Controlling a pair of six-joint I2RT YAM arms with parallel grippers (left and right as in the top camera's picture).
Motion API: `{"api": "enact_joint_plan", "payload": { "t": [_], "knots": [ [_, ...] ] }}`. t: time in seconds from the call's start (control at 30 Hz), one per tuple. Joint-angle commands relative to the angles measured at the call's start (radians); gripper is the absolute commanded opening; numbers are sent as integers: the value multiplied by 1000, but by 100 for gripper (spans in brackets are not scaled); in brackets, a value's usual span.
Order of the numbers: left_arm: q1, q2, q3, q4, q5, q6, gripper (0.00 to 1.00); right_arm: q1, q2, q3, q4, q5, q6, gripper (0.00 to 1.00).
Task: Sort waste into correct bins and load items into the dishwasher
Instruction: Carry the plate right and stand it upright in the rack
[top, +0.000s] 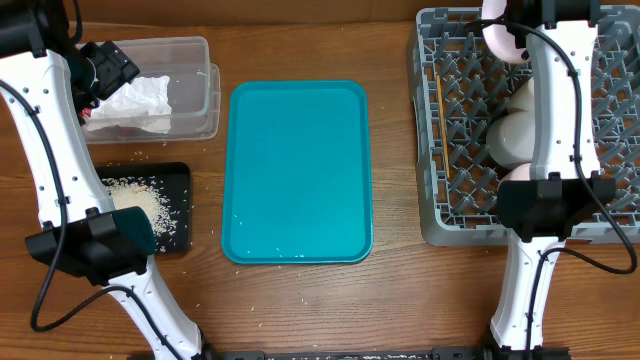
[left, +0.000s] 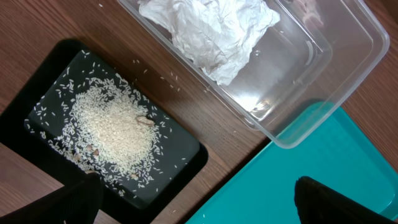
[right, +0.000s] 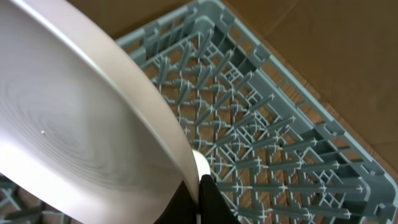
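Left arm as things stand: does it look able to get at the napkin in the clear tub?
Likely yes. The left gripper is open and empty near the clear tub. The napkin lies uncovered in it, with no lid and nothing on top. The tub's wall beside the napkin may crowd a finger.

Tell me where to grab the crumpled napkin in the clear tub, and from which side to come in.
Pinch a raised fold near the middle of the napkin, coming straight down from above. It lies bunched on the floor of the clear tub, whose upright walls likely block a sideways approach, and its creases stand up enough to pinch.
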Motion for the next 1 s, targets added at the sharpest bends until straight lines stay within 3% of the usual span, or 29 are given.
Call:
{"api": "enact_joint_plan", "payload": {
  "t": [0.0,0.6,0.77,0.97],
  "knots": [
    [-1,-29,21,-2,8,12,100,17,7,-24,0,-20,12,4],
    [-1,-29,21,-2,8,12,100,82,7,-148,76,34,13,4],
    [-1,-29,21,-2,8,12,100,84,7,-268,143,121,12,4],
    [-1,-29,21,-2,8,12,100,84,5,-270,141,180,12,4]
  ]
}}
